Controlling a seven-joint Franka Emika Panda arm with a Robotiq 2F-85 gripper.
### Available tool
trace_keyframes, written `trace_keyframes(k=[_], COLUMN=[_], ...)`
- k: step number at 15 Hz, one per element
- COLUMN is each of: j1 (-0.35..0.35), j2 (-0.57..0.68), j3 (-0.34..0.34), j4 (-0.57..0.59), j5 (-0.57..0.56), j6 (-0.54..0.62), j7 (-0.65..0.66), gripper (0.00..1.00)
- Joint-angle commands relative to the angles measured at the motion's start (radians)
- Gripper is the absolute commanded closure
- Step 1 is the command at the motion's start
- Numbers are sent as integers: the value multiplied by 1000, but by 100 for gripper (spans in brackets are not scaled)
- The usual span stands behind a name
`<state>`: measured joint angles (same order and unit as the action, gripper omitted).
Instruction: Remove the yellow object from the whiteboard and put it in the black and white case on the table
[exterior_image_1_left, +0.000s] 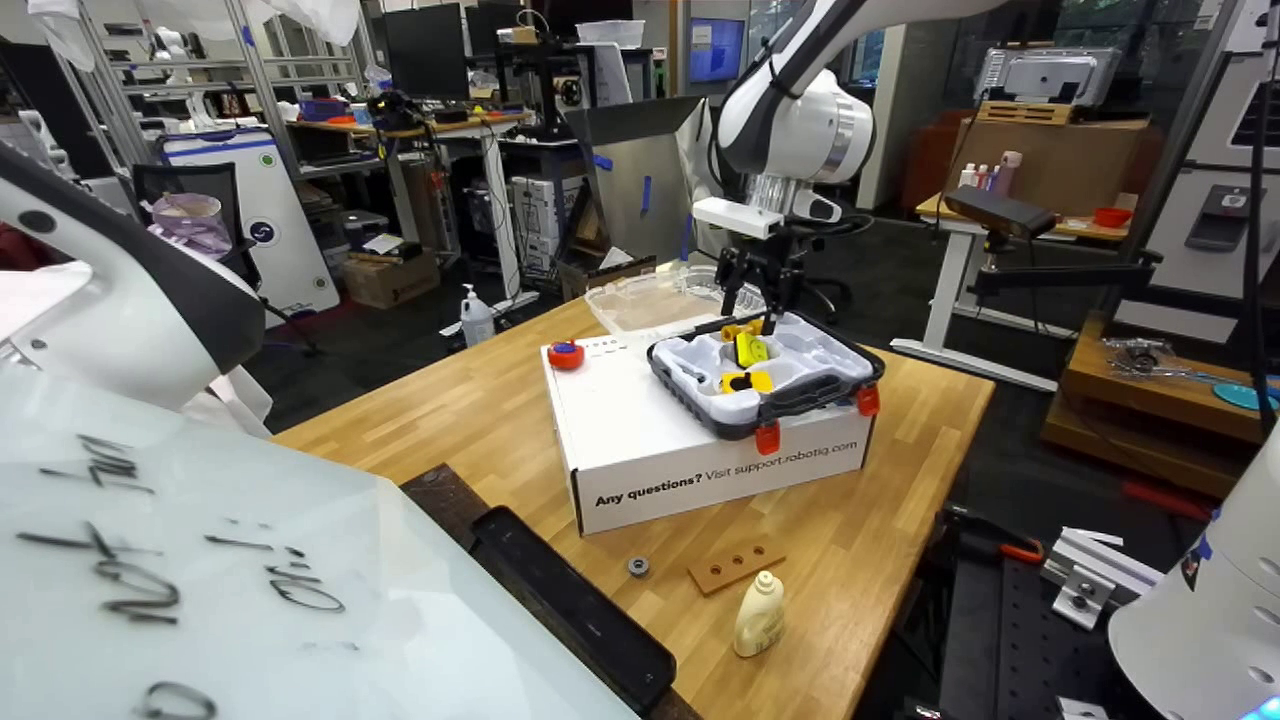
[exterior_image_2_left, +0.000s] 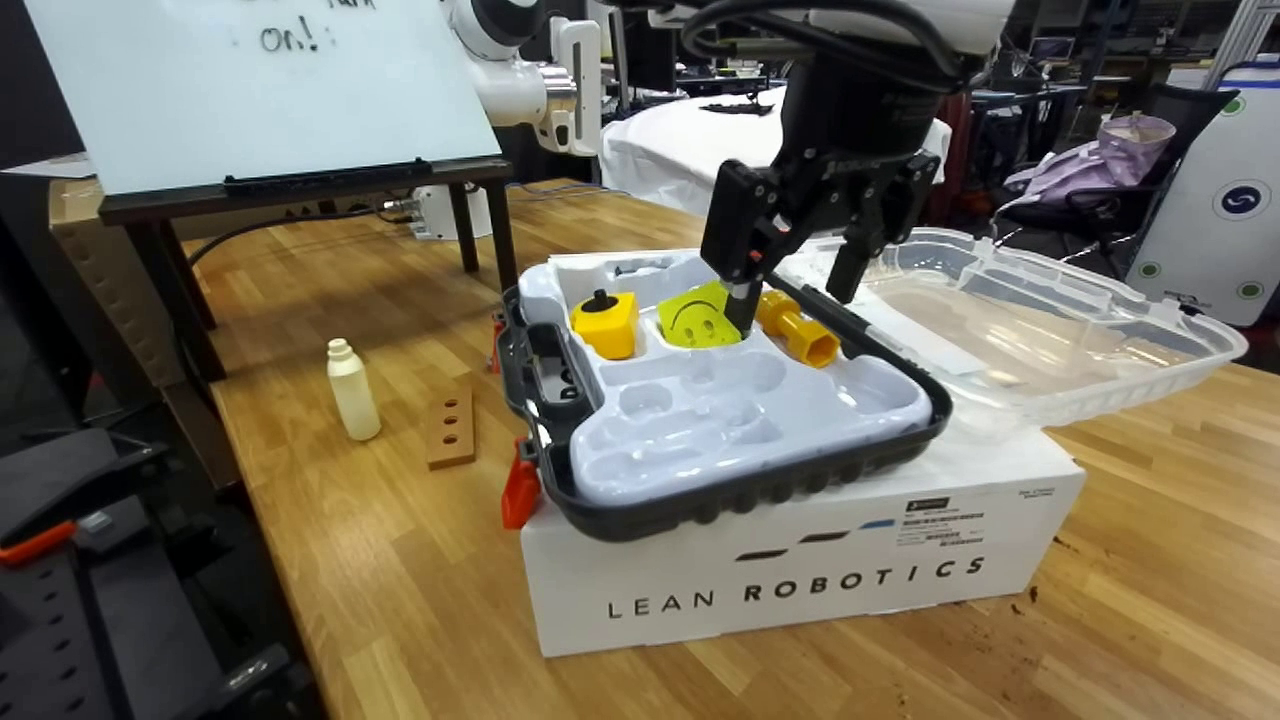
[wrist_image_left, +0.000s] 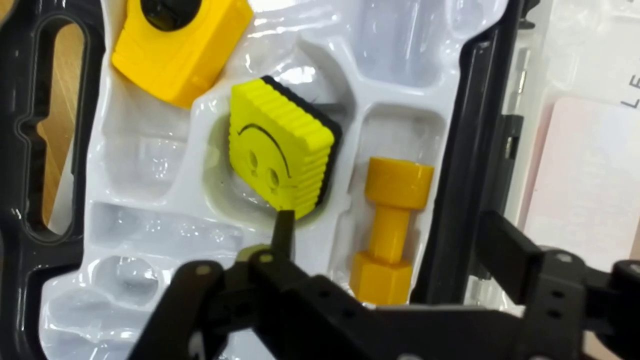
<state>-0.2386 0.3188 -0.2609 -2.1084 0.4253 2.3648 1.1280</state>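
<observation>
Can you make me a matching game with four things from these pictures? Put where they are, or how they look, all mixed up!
Things:
1. yellow smiley block
2. cream bottle
3. black and white case
4. whiteboard

Matches:
A. standing on the wooden table
B. marked with black writing
C. sitting in a rounded white hollow
D. resting on a white box

Right pairs: 1-C, 2-A, 3-D, 4-B

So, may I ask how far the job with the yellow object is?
Done, it seems: the bright-yellow, foam-like smiley block, probably the object meant, sits tilted in the black and white rectangular plastic case, and nothing yellow shows on the visible parts of the glossy whiteboard. In hand: nothing; the black fingers stand apart, one close to the block, contact unclear. Left: likely only to lift them clear.
</observation>
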Motion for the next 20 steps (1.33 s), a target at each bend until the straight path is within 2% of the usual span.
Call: trace_keyframes(k=[1,6,11,12,14,20], j1=[-3,-11,-56,-44,-58,-50], j2=[-84,-303,-583,-487,-534,-492], j3=[0,-12,-47,-27,-28,-19], j4=[-79,-271,-493,-423,-454,-433], j5=[1,13,-56,-30,-32,-34], j6=[27,19,-24,-12,-15,-11], j7=[-49,-147,-299,-240,-250,-244], gripper=[0,0,0,0,0,0])
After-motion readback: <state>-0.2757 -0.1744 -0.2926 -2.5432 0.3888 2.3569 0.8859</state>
